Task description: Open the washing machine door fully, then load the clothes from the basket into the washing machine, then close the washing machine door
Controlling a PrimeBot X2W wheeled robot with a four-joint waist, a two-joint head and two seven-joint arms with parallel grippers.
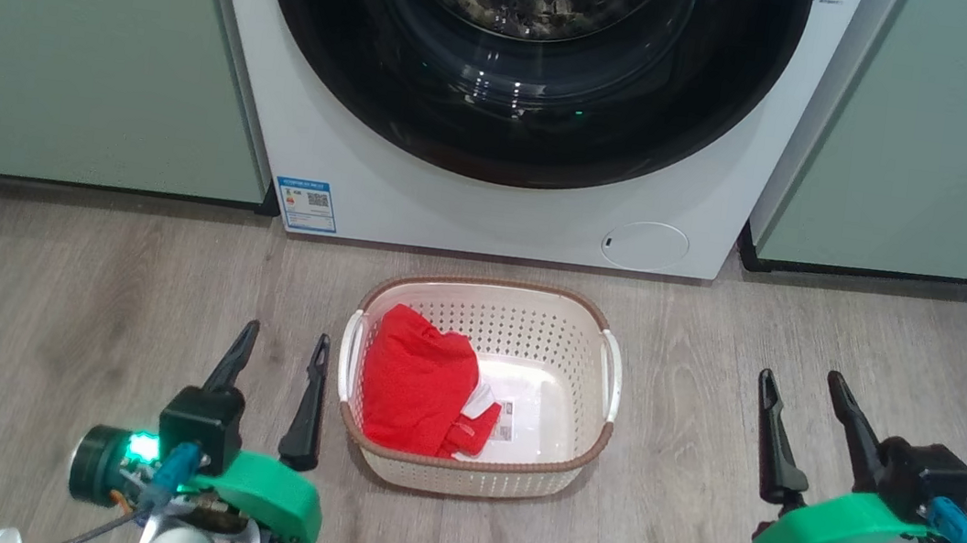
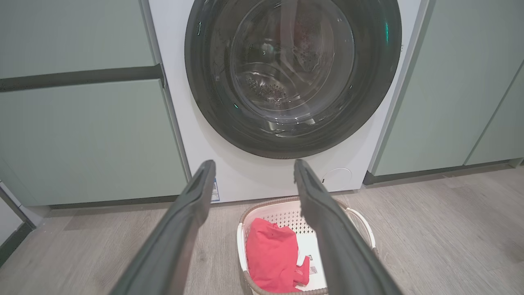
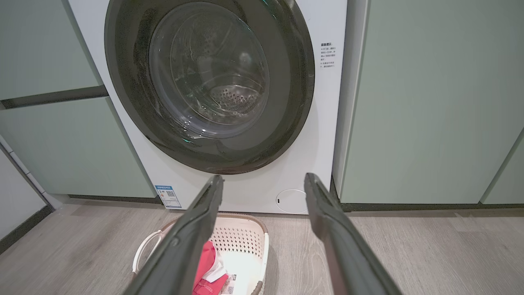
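The white washing machine stands ahead between pale green cabinets. Its round washing machine door, black-rimmed with a glass bowl, lies flush against the front, shut; it also shows as the door and the door. On the floor before it sits the cream basket with the red clothes in its left half. My left gripper is open just left of the basket. My right gripper is open, well to the basket's right. Both hold nothing.
Pale green cabinets flank the machine on both sides, the right one too. A small round white flap and a blue energy sticker mark the machine's lower front. Grey wood floor stretches around the basket.
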